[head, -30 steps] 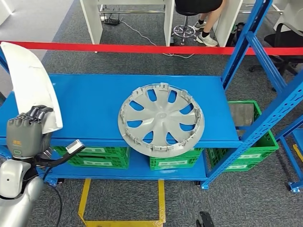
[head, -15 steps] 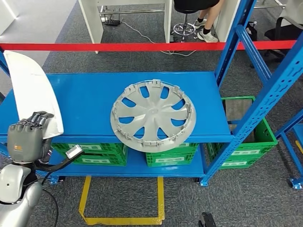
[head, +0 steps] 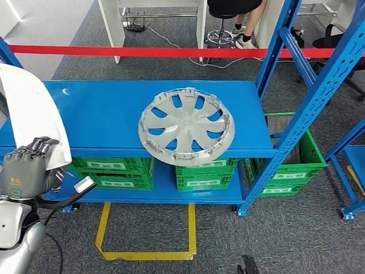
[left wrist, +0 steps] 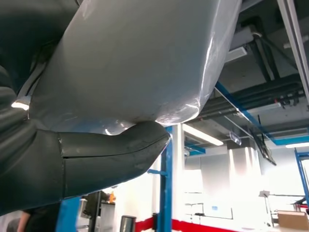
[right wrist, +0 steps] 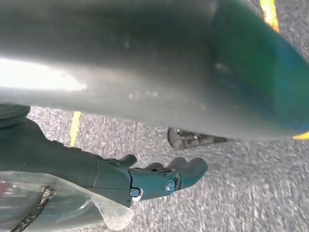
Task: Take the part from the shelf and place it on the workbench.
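Note:
A large white curved panel (head: 33, 114) stands upright at the left of the head view, its lower edge gripped by my left hand (head: 27, 171). From the left wrist, the panel's glossy underside (left wrist: 138, 58) lies against the thick grey thumb (left wrist: 109, 154). The panel hangs in front of the left end of the blue shelf (head: 103, 111). A silver wheel cover (head: 186, 127) lies flat on that shelf, overhanging its front edge. My right hand (right wrist: 153, 179) hangs over grey carpet, fingers loosely extended, holding nothing.
Green crates (head: 116, 171) sit on the lower shelf level, another crate (head: 301, 165) to the right. Blue uprights (head: 301, 97) rise at the right. Red tape (head: 129, 51) runs behind the shelf, with white desks and a seated person (head: 245, 31) beyond. Yellow floor lines (head: 146, 254) mark the carpet.
The whole head picture has shifted, so the camera has moved; the shelf now sits a little higher and further left. My left hand still grips the white panel.

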`<action>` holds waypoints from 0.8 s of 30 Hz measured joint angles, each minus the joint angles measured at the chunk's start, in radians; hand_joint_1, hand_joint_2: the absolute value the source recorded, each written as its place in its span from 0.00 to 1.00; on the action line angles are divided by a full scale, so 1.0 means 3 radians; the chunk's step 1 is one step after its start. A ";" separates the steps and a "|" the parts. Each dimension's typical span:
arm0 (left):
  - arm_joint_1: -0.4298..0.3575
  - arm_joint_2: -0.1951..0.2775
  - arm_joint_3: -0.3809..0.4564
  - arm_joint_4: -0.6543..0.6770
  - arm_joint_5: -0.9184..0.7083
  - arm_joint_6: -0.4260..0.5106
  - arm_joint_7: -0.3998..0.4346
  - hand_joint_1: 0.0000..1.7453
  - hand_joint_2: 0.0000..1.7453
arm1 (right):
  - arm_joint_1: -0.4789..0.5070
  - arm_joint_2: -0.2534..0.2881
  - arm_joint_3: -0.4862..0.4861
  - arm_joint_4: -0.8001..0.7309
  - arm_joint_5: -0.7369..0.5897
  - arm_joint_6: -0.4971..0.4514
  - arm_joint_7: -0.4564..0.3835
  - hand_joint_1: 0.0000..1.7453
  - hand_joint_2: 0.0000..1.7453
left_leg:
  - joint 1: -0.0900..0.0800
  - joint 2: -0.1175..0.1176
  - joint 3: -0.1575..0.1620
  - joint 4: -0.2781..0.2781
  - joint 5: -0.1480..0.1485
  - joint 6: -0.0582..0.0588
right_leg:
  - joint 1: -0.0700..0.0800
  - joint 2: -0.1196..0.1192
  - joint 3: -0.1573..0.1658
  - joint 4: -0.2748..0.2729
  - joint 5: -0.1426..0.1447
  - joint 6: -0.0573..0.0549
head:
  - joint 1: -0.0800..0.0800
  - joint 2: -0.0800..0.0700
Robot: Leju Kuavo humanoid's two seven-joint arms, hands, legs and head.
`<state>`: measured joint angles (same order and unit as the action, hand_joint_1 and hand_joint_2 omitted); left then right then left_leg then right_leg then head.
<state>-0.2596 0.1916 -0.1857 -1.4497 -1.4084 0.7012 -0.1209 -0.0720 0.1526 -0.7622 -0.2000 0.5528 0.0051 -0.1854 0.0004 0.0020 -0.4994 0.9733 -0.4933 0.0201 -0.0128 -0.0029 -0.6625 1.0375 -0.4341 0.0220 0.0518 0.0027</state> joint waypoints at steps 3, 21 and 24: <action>0.0010 0.0003 0.0000 0.0000 -0.0002 0.0000 0.0002 1.00 1.00 | -0.0001 0.0000 -0.0009 0.0000 0.0002 -0.0024 -0.0007 0.00 0.00 | 0.0002 0.0009 -0.0145 -0.0009 0.0125 0.0041 | 0.0002 0.0005 -0.0151 0.0540 -0.0468 0.0027 | 0.0018 0.0000; 0.0149 0.0140 0.0010 -0.0003 0.0077 0.0003 0.0022 1.00 1.00 | -0.0034 0.0023 -0.0051 0.0004 0.0003 -0.0095 -0.0054 0.00 0.00 | 0.0048 -0.0006 -0.0630 0.1031 -0.0258 -0.0202 | 0.0008 -0.0025 0.0310 -0.0150 -0.0112 -0.0146 | 0.0007 0.0000; 0.0192 0.0163 0.0026 -0.0055 0.0114 0.0004 -0.0001 1.00 1.00 | -0.0042 0.0029 -0.0051 0.0004 0.0014 -0.0116 -0.0078 0.00 0.00 | 0.0071 -0.0005 -0.0178 0.0468 -0.0077 -0.0211 | 0.0007 -0.0021 0.0176 -0.0083 -0.0052 -0.0107 | 0.0010 0.0000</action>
<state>-0.2021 0.2404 -0.1779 -1.4662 -1.3742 0.7023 -0.1213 -0.0845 0.1614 -0.7774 -0.1988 0.5569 -0.0297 -0.2089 0.0218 0.0005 -0.5528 1.1138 -0.5164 -0.0432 -0.0106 -0.0091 -0.6098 1.0127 -0.4496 -0.0102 0.0547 0.0027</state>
